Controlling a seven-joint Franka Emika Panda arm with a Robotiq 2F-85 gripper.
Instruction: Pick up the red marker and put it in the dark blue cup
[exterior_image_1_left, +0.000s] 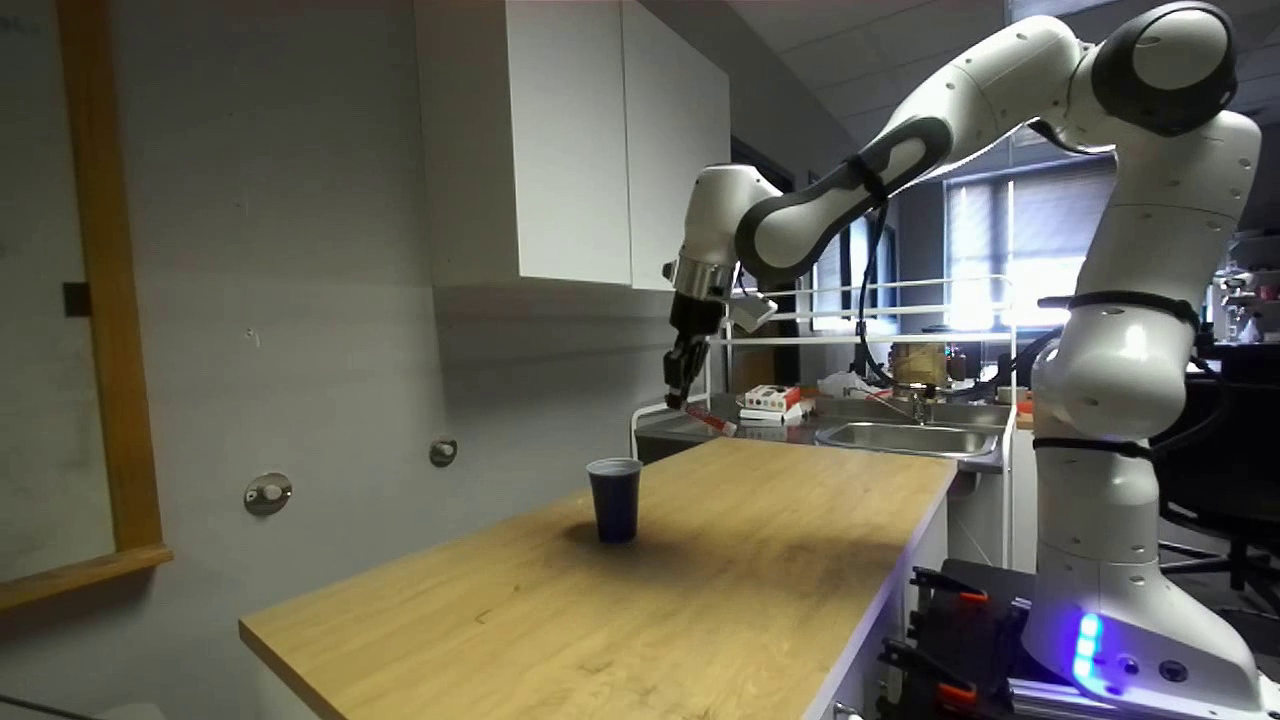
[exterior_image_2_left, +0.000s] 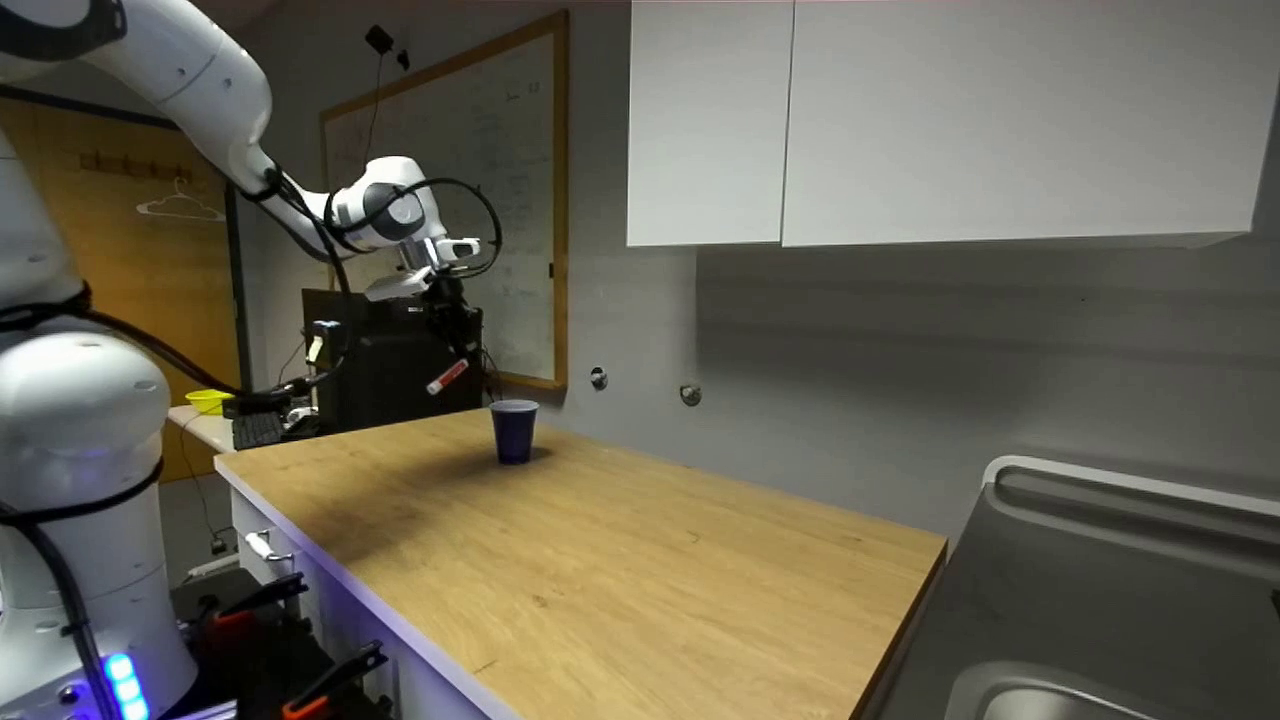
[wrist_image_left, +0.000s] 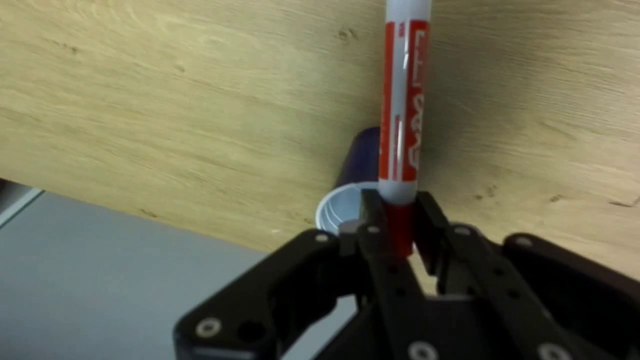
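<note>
The red marker (wrist_image_left: 404, 100) is held near its red cap end; its white-and-red body points away from the fingers. My gripper (wrist_image_left: 397, 202) is shut on it. In both exterior views the gripper (exterior_image_1_left: 677, 398) and the tilted marker (exterior_image_1_left: 712, 420) are in the air, above the cup's height; the marker also shows here (exterior_image_2_left: 447, 377). The dark blue cup (exterior_image_1_left: 616, 505) stands upright on the wooden table and also shows here (exterior_image_2_left: 514, 436). In the wrist view the cup (wrist_image_left: 361, 157) lies behind the marker and fingers, which hide part of its pale opening.
The wooden table (exterior_image_1_left: 560, 620) has its wall-side edge close behind the cup. White wall cabinets (exterior_image_2_left: 950, 120) hang above. A sink (exterior_image_1_left: 910, 437) and a red-and-white box (exterior_image_1_left: 772, 398) are on the counter beyond one table end. A whiteboard (exterior_image_2_left: 460, 130) is on the wall.
</note>
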